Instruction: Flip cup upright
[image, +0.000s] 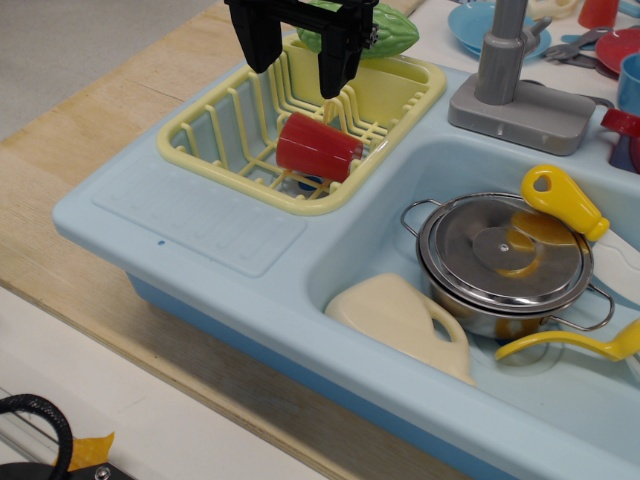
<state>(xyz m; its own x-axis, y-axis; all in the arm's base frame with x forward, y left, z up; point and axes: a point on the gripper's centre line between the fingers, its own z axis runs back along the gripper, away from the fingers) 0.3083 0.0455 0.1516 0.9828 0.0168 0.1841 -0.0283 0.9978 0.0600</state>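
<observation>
The red cup (318, 146) lies on its side in the yellow dish rack (215, 125) on the left part of the light blue toy sink. Its closed end points to the right. My black gripper (297, 62) hangs open above and just behind the cup, with one finger on each side of a gap and nothing between them. It does not touch the cup.
A green vegetable toy (385, 35) lies behind the rack. The basin holds a cream pitcher (405, 318), a steel pot with lid (505, 262), a yellow spatula (565, 200) and a yellow ladle (580, 345). A grey faucet (510, 85) stands right of the rack. Blue and red dishes sit at the back right.
</observation>
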